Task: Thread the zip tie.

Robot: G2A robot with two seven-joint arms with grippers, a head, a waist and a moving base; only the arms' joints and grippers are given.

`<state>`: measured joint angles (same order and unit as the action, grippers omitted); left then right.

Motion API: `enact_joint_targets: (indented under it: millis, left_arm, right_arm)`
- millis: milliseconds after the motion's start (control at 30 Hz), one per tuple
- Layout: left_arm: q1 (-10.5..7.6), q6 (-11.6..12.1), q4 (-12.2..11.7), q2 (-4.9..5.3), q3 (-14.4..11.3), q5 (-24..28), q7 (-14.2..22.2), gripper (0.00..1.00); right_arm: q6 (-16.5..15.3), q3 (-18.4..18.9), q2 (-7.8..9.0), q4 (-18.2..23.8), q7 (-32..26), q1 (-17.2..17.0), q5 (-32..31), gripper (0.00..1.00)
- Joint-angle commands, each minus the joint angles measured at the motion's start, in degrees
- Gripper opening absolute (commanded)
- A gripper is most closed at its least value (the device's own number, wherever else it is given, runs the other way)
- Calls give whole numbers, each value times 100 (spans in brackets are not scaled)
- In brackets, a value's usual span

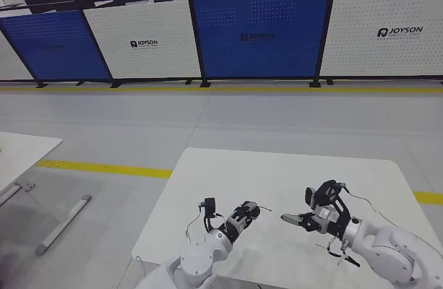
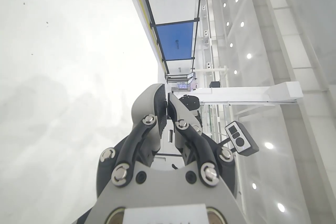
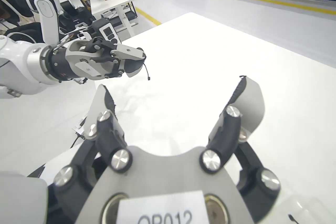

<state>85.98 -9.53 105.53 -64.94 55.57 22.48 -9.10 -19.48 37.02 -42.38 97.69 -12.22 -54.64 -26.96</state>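
right jaws spread | zip tie (image 3: 146, 70) seemingly pinched between left jaws

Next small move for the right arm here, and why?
Probably ease the open right gripper toward the free end of the thin black plastic zip tie hanging from the shut left gripper: the right one is empty and apart from it.
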Motion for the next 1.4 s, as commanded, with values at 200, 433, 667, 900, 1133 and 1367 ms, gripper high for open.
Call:
enact_joint_targets:
  millis: [200, 433, 667, 900, 1133, 1367]
  left_arm:
    - [-97, -995, 221, -20, 188, 1465, -23, 0]
    - [-113, -995, 209, -16, 182, 1516, -32, 0]
    - [-98, -995, 157, -15, 148, 1855, 66, 0]
    - [-151, -995, 186, 51, 122, 2321, -33, 0]
    - [-154, -938, 145, 36, 125, 2401, 3, 0]
    - [-193, -995, 80, 55, 112, 2596, 224, 0]
  right_arm:
    - [0, -228, -50, 297, -697, 367, -1049, 100]
    - [0, -241, -70, 241, -588, 426, -935, 100]
    - [0, -411, -106, 369, -622, 466, -293, 100]
    - [0, -625, -143, 206, -760, 696, -107, 100]
    - [0, -584, -148, 208, -696, 605, -93, 100]
    - [0, -592, -137, 265, -599, 542, 31, 100]
